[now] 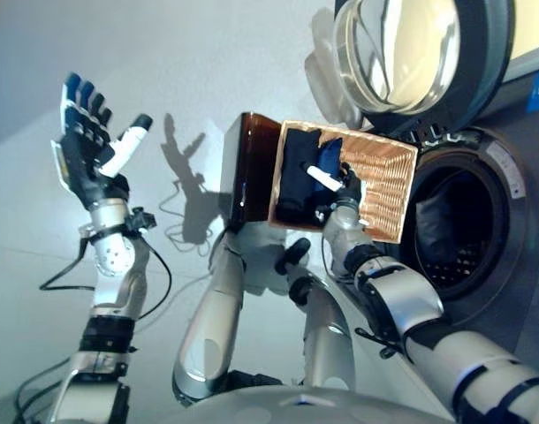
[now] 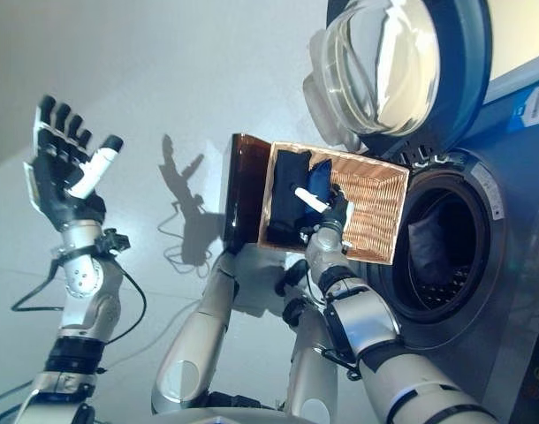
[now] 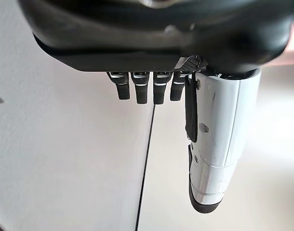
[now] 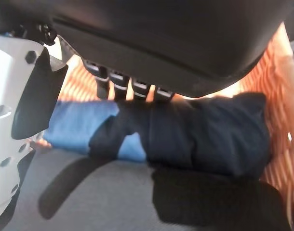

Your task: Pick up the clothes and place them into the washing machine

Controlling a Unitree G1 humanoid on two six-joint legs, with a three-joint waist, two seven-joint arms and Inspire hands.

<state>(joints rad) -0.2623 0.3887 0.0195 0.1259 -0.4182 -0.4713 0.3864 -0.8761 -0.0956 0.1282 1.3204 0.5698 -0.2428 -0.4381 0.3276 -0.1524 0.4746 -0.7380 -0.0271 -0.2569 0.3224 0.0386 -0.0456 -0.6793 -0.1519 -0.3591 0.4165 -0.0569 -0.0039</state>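
A shallow wicker basket [image 1: 386, 181] rests on a dark brown box [image 1: 248, 168] beside the washing machine [image 1: 508, 221]. Dark clothes [image 1: 296, 177] and a blue garment [image 1: 330, 152] lie in the basket's left half. My right hand [image 1: 344, 191] reaches into the basket over the clothes, fingers straight, white-covered thumb sticking out. In the right wrist view the fingers [image 4: 119, 85] hover just above the dark cloth [image 4: 205, 134] and blue cloth [image 4: 74, 127]. My left hand [image 1: 84, 146] is raised at the far left, open and empty.
The machine's round glass door [image 1: 402, 53] stands open above the basket. The drum opening [image 1: 464, 221] is right of the basket, with a dark garment [image 1: 433, 237] inside. Pale floor lies left of the box.
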